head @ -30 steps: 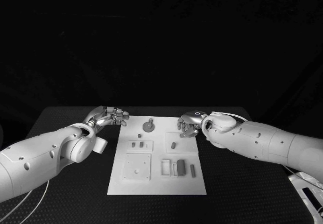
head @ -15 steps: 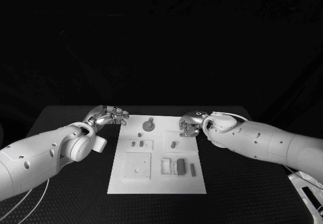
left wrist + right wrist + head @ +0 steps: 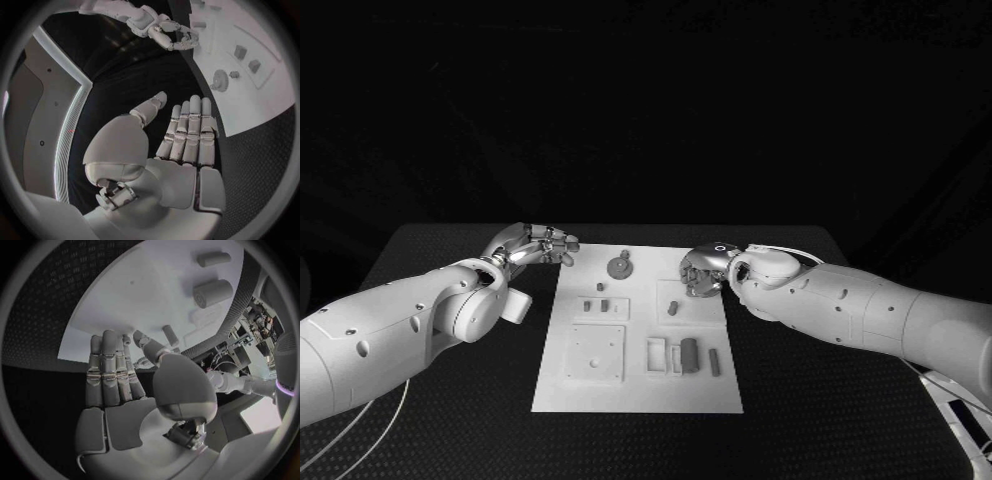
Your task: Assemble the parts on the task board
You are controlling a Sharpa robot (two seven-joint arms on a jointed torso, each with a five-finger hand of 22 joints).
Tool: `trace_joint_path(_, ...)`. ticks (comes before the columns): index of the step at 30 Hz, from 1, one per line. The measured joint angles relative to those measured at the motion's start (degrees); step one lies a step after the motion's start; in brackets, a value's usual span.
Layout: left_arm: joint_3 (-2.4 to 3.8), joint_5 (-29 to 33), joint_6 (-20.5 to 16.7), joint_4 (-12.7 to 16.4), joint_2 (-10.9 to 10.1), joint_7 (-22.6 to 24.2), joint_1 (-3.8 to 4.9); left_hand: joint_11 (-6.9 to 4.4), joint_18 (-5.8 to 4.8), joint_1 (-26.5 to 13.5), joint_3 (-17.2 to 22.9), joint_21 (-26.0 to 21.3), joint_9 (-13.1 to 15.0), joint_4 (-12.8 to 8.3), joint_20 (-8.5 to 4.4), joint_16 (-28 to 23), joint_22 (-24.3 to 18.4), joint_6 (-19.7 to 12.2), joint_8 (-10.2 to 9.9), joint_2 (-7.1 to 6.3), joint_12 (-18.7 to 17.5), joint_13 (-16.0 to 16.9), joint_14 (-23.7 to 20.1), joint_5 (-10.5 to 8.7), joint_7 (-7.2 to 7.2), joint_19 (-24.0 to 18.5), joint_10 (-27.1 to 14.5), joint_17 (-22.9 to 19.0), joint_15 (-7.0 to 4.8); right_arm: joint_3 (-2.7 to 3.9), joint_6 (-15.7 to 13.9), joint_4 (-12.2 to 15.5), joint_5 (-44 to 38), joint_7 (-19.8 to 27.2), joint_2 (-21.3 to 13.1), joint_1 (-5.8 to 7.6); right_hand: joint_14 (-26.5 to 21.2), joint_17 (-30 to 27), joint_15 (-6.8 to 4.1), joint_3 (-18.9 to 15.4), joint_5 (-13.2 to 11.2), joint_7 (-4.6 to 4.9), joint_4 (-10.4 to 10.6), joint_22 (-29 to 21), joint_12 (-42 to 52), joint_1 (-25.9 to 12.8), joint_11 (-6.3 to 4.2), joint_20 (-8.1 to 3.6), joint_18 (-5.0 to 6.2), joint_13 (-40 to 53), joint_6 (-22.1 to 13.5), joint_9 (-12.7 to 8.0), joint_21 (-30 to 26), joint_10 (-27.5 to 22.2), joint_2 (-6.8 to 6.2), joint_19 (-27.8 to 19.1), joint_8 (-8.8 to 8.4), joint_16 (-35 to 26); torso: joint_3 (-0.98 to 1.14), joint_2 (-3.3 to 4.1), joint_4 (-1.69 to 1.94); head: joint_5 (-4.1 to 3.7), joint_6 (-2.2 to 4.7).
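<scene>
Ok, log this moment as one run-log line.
left hand: open, beside task board far-left corner | right hand: open, over board's far-right edge | parts: on board, untouched

White task board [image 3: 635, 390] flat mid-table; small grey parts [image 3: 687, 354] lying and standing across it.

Robotics lab test cell. Black table [image 3: 459, 420] against a blacked-out backdrop. White task board [image 3: 635, 395] centred on the table, cables [image 3: 952, 410] at near right.
</scene>
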Motion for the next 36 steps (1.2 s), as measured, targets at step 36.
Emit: trace_joint_path(36, 0.00, 0.1, 0.1, 0.1, -0.2, -0.2, -0.01, 0.21, -0.03, 0.0, -0.2, 0.0, -0.2, 0.2, 0.00, 0.0, -0.2, 0.0, 0.0, 0.00, 0.0, -0.2, 0.0, 0.00, 0.00, 0.0, -0.2, 0.5, 0.00, -0.20, -4.0, 0.8, -4.9, -2.4, 0.1, -1.11, 0.1, 4.5, -1.55, 9.6, -0.1, -2.12, -0.2, 0.0, -0.9, 2.7, -1.88, -0.93, 0.84, 3.6, 5.6, 2.0, 3.6, 5.8, 0.13, 1.8, 1.17, 5.7, -0.04, -0.01, -0.05, -0.03, 0.07)
